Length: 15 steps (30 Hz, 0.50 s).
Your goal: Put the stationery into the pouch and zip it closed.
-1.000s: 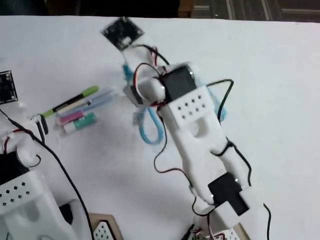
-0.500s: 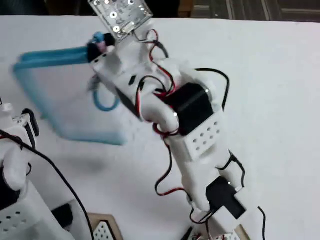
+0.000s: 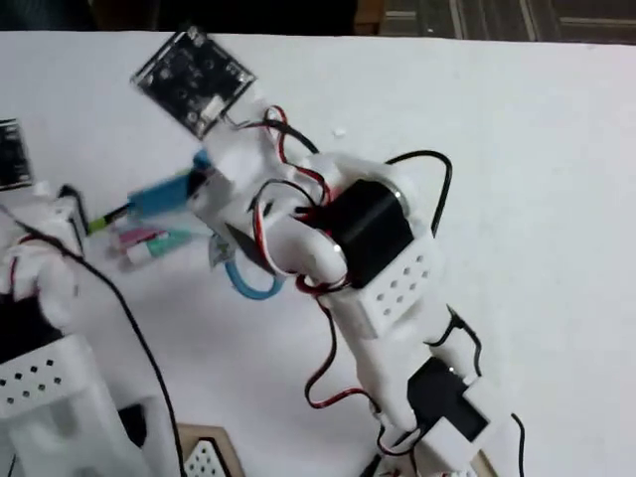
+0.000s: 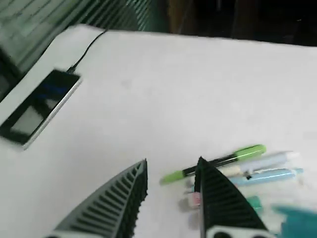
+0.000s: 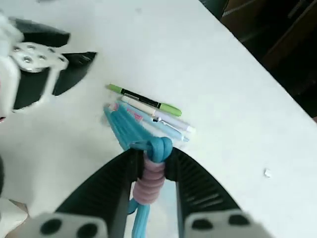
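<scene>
My right gripper (image 5: pixel 151 159) is shut on the pink and blue knotted end of the blue pouch (image 5: pixel 124 126), which hangs edge-on just over the pens (image 5: pixel 148 106). In the high view the right gripper (image 3: pixel 204 184) holds the pouch (image 3: pixel 164 194) above the table, and its blue strap loop (image 3: pixel 248 283) dangles below. The green, pink and teal pens (image 3: pixel 144 241) lie in a bunch just beyond it. My left gripper (image 4: pixel 172 161) stands open a little short of the pens (image 4: pixel 237 163), with nothing between its fingers. A corner of the pouch (image 4: pixel 297 218) shows beside it.
A flat dark device (image 4: pixel 39 106) with a cable lies on the white table beyond the pens. The right arm's body and red and black wires (image 3: pixel 328 328) cross the middle of the table. A wooden base (image 3: pixel 204 452) sits at the front edge.
The right arm has lifted the pouch off the table and swung it left. The pouch opened out broad half a second ago and now hangs narrow over the pens.
</scene>
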Available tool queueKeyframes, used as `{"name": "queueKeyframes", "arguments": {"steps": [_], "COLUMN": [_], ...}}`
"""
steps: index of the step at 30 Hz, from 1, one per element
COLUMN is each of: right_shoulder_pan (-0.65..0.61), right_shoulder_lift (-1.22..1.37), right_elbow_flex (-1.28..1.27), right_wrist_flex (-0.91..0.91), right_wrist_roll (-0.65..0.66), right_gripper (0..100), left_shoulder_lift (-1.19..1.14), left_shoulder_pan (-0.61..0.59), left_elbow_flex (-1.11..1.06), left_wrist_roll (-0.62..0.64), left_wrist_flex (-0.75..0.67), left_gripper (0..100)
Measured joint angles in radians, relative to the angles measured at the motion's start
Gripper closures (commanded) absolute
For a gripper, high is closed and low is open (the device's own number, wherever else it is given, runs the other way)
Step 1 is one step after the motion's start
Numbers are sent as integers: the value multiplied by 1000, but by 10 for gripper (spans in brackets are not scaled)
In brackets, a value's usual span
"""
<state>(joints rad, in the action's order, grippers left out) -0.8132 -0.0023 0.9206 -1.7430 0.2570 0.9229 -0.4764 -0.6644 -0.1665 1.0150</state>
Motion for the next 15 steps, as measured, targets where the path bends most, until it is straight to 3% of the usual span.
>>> {"name": "queueKeyframes", "arguments": {"steps": [7,15], "right_shoulder_pan": [-83,-91], "right_shoulder_lift": [-100,-117], "right_elbow_flex": [0,11], "right_wrist_flex": [-9,9], "right_wrist_roll": [17,17], "right_gripper": [982,982], "left_shoulder_lift": [0,0], "left_shoulder_pan": [319,376], "left_elbow_flex": [-41,-18], "left_wrist_roll": [143,155], "left_wrist_flex": [-18,-121], "left_gripper": [820,823]}}
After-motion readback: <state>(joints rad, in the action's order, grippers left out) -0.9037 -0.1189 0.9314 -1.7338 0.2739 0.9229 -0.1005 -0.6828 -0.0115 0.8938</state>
